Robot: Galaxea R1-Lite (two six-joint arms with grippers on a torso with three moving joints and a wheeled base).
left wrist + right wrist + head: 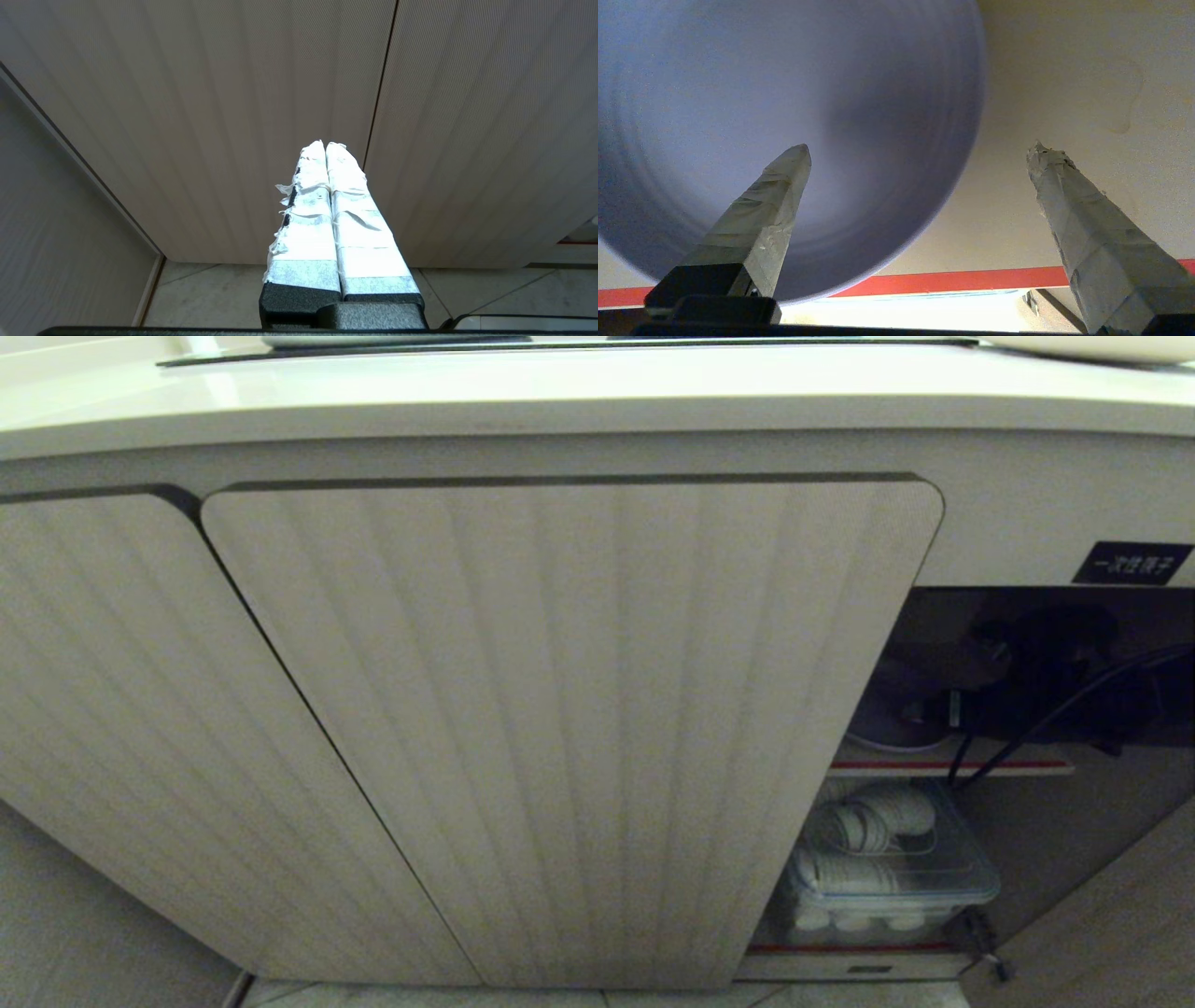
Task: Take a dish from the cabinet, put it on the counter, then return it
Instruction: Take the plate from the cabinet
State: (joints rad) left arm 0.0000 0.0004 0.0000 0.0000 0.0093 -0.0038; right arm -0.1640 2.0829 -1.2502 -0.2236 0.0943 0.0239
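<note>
The lavender dish [784, 84] lies flat on the cabinet's inner shelf [1064, 93]. My right gripper [920, 148] hovers over it, open wide. One finger [775, 200] is above the dish's face and the other [1069, 200] is above bare shelf beside the rim, neither gripping it. In the head view the right arm [1046, 672] reaches into the dark upper bay of the cabinet [560, 709], where the dish's pale edge [887, 723] shows by the door. The counter [560, 392] runs above. My left gripper [325, 145] is shut and empty, low in front of the ribbed doors.
A red strip [971, 277] edges the shelf front. On the lower shelf stands a clear lidded box [887, 868] of white cups. A black cable [1055, 714] hangs across the opening. A black label [1131, 563] sits above it. Tiled floor [210, 294] lies below the doors.
</note>
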